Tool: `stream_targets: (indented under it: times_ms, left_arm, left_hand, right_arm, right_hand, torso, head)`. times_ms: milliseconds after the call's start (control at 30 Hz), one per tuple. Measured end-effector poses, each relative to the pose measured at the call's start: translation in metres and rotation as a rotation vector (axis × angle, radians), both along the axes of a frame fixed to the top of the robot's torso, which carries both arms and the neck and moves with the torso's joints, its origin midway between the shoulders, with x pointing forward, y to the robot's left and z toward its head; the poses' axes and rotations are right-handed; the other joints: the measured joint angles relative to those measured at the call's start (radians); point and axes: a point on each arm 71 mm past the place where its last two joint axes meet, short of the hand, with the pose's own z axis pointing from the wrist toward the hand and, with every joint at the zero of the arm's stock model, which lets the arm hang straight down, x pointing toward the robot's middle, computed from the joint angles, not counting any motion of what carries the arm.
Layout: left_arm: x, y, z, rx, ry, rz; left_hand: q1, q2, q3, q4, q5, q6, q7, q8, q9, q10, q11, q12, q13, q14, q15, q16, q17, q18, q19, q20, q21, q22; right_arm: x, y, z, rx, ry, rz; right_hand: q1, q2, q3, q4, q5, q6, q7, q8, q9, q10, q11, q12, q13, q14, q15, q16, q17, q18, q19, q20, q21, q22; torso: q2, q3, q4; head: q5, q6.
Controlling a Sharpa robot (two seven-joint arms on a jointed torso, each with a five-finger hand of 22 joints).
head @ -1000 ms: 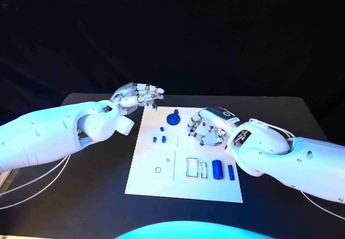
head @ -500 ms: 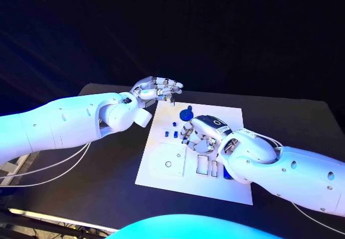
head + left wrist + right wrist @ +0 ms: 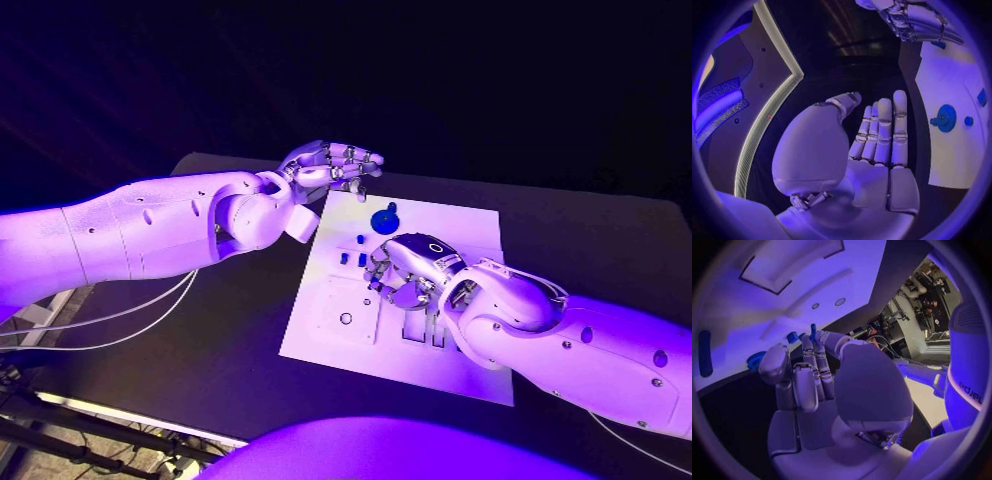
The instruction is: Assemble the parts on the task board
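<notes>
The white task board (image 3: 469,225) lies in the middle of the black table. A blue gear (image 3: 385,220) (image 3: 945,118) stands near its far end, with small blue parts (image 3: 346,258) to the left of the middle. My right hand (image 3: 405,272) hovers low over the board's middle, fingers curled down. In the right wrist view its fingertips (image 3: 820,340) pinch a thin blue peg (image 3: 812,331). My left hand (image 3: 335,165) (image 3: 879,145) hangs above the board's far left corner, fingers straight and side by side, holding nothing.
Two long recesses (image 3: 433,330) and a raised square plate with a hole (image 3: 346,318) sit at the board's near end. A long blue part (image 3: 704,360) lies on the board. Bare black table (image 3: 231,330) lies on both sides of the board.
The head camera has shifted, so the whole picture moved. My right hand has come closer to the small blue parts at the board's middle. The left hand stays at the far corner.
</notes>
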Motion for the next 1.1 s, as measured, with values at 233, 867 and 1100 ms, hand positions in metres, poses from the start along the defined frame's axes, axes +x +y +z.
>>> stream_targets:
  times_ms: [233,867,1100]
  left_arm:
    - [0.000,-0.001,0.000,0.001,-0.001,-0.001]
    - [0.000,-0.001,0.000,0.004,-0.003,-0.003]
    - [0.000,-0.001,0.000,0.005,-0.003,-0.003]
  left_hand:
    - [0.000,0.000,0.000,0.000,0.000,0.000,0.000,0.000,0.000,0.000,0.000,0.000,-0.001,0.000,0.000,0.000,0.000,0.000,0.000,0.000,0.000,0.000]
    - [0.004,0.004,0.000,0.000,0.000,0.000,0.000,0.000,0.000,0.000,0.000,0.000,-0.001,0.000,0.000,0.000,0.000,0.000,0.000,0.000,-0.004,-0.002]
    - [0.004,0.004,0.000,0.000,0.000,0.000,0.000,0.000,0.000,0.000,0.000,0.000,-0.001,0.000,0.000,0.000,0.000,0.000,0.000,0.000,-0.004,-0.002]
  right_arm:
    - [-0.001,0.001,-0.005,-0.020,0.008,0.004]
    - [-0.005,0.006,-0.017,-0.067,0.033,0.016]
    - [-0.006,0.007,-0.018,-0.069,0.033,0.016]
  right_hand:
    - [0.000,0.000,0.000,0.000,0.000,0.000,0.000,0.000,0.000,0.000,0.000,0.000,0.000,0.000,0.000,0.000,0.000,0.000,0.000,0.000,0.000,0.000]
    - [0.000,0.000,0.001,-0.001,-0.003,0.000,0.000,0.000,0.001,0.000,0.000,0.000,0.000,0.000,0.000,0.000,-0.003,0.000,0.000,0.000,0.000,-0.002]
    - [0.000,0.000,0.001,-0.002,-0.004,0.000,0.000,0.000,0.001,0.000,0.000,0.000,0.000,0.000,0.000,0.000,-0.003,0.000,0.000,0.000,0.000,-0.002]
  torso:
    - [0.000,0.0002,0.0000]
    - [0.000,0.0007,0.0006]
    - [0.000,0.0004,0.0003]
  head:
    - [0.009,-0.007]
    - [0.014,-0.015]
    - [0.016,-0.016]
